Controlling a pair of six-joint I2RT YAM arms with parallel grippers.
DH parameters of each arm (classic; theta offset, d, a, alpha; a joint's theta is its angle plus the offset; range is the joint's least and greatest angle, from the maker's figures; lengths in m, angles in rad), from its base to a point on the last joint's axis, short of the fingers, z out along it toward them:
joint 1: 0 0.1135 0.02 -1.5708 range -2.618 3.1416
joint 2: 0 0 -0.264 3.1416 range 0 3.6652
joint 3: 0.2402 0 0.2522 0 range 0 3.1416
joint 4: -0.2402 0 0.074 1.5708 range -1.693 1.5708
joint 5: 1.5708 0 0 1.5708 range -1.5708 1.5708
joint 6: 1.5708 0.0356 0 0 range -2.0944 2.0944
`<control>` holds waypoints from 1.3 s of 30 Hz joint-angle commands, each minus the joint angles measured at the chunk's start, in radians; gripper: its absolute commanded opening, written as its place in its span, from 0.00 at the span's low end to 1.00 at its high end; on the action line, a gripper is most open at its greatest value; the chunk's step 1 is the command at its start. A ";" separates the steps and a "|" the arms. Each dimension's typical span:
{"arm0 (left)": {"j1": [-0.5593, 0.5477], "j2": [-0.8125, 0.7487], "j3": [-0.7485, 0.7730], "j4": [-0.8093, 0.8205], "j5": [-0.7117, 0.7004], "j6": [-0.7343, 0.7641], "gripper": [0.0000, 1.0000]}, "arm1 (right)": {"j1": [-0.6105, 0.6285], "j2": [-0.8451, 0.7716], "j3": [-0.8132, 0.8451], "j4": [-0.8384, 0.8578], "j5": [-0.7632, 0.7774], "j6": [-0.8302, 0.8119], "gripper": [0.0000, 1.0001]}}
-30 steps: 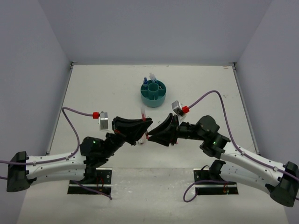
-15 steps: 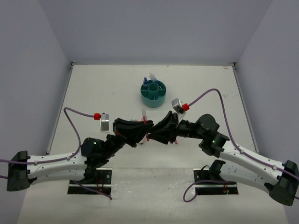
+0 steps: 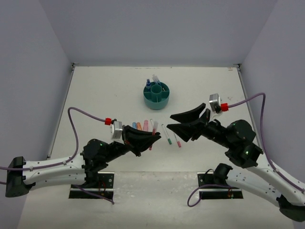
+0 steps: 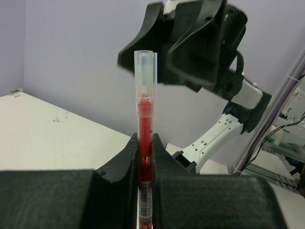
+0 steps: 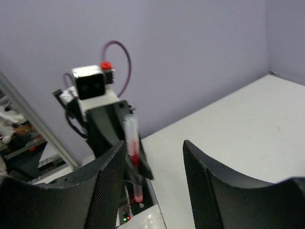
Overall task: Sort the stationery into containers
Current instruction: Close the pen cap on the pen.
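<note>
No word, brand or number can be read anywhere; the only print is a small dark marking, perhaps a barcode, on the white lower barrel of the red pen in the left wrist view, too small and blurred to make out.

Worktop: organiser at far centre, with upright items in its far-left compartments. Nearer, loose pens and markers lie in a row between the arms. The left gripper grips one pen in its jaws. The right gripper faces it from the right, apart.
</note>
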 commanded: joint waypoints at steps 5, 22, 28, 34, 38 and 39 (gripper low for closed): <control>0.002 0.008 -0.004 -0.061 0.060 0.066 0.00 | 0.004 0.083 0.108 -0.030 -0.203 -0.056 0.54; 0.002 0.042 0.043 -0.071 0.023 0.049 0.00 | 0.008 0.170 0.080 0.016 -0.263 -0.035 0.35; 0.002 0.043 0.048 -0.041 0.033 0.036 0.00 | 0.007 0.168 0.070 0.027 -0.250 -0.028 0.37; 0.002 0.045 0.052 -0.030 0.045 0.037 0.02 | 0.007 0.167 0.072 0.027 -0.243 -0.028 0.02; 0.002 0.046 0.042 -0.019 0.058 0.041 0.29 | 0.005 0.157 0.080 0.019 -0.221 -0.031 0.00; 0.002 0.048 0.040 -0.018 0.060 0.043 0.30 | 0.007 0.155 0.083 0.016 -0.213 -0.032 0.00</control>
